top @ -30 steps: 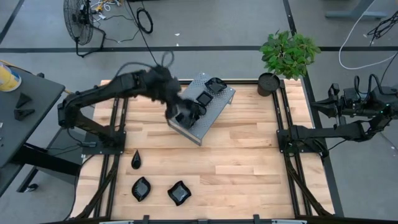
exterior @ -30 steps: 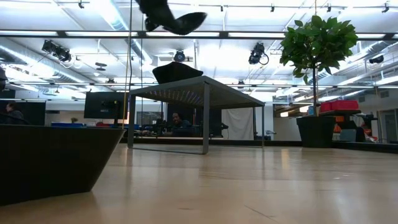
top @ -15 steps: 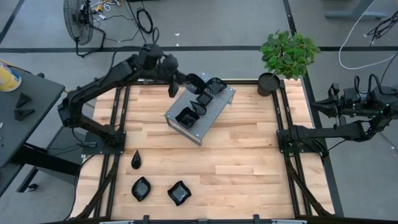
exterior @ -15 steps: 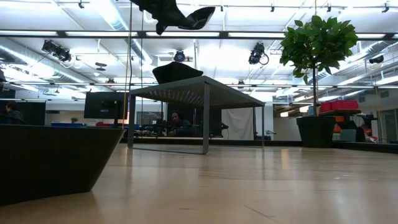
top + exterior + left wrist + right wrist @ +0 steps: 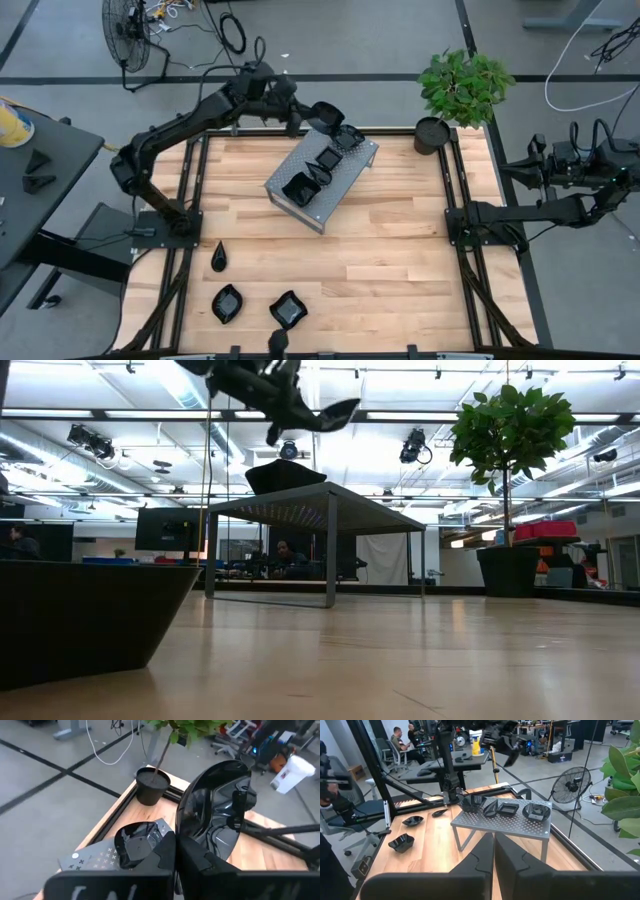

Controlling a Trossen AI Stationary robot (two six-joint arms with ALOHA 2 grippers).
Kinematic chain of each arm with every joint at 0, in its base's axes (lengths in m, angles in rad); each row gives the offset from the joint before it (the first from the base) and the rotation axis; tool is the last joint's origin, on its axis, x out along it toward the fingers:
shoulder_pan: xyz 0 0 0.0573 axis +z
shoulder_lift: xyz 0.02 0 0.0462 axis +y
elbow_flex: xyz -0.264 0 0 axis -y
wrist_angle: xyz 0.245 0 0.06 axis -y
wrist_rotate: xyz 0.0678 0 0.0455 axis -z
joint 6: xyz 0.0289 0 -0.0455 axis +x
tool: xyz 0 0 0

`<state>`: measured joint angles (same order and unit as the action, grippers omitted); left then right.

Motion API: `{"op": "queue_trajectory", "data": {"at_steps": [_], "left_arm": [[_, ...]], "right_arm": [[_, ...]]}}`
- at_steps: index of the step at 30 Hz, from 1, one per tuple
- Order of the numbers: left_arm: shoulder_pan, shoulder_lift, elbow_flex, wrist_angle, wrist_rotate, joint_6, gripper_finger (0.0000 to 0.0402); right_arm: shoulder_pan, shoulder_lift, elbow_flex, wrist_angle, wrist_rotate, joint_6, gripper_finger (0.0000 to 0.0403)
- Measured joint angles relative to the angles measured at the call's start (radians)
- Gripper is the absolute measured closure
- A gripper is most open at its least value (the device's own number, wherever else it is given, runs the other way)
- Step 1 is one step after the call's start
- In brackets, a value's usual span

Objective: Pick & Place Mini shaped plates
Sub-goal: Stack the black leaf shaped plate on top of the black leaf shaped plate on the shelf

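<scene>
Plates are in play at the wooden counter [image 5: 400, 250], where the left gripper [image 5: 306, 116] is holding one glossy black dish [image 5: 325, 114] in the air above the far end of the grey perforated metal stand [image 5: 345, 175], its fingers [image 5: 200, 862] clamped together on the dish's rim. Half a second ago the arm was hanging nearer the stand's far edge; it is now reaching farther out past the counter's back edge, with the held dish tilted on edge. A second ago it was high over the stand's middle.

The held dish is showing a deep, shiny, rounded bowl in the left wrist view [image 5: 217, 812], reflecting the room. Four more black dishes are sitting on the stand: a wavy one [image 5: 297, 187] at its near end, a teardrop-like one [image 5: 327, 160] and a squarish one [image 5: 349, 137] in the middle, and another at the far end. Three others are lying on the counter near its left front corner: a teardrop [image 5: 218, 256], a wavy dish [image 5: 227, 302] and another [image 5: 288, 310] beside it.

The right gripper [image 5: 493, 851] is waiting off the counter's right side, its fingers pressed together. A potted plant [image 5: 462, 90] is standing at the far right corner. In the low view a dark shape [image 5: 90, 620] is filling the near left, too close to identify.
</scene>
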<state>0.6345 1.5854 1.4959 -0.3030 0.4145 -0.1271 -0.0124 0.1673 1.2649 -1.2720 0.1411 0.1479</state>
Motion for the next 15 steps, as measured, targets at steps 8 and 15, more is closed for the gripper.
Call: {"op": "queue_trajectory", "data": {"at_steps": [8,15], "left_arm": [[0.032,0.152,0.171,-0.008,0.067,-0.034,0.0393],[0.051,0.285,0.300,-0.010,0.147,-0.088,0.0387]], "right_arm": [[0.000,0.000,0.000,0.000,0.000,0.000,0.0383],[0.000,0.000,0.000,0.000,0.000,0.000,0.0383]]}}
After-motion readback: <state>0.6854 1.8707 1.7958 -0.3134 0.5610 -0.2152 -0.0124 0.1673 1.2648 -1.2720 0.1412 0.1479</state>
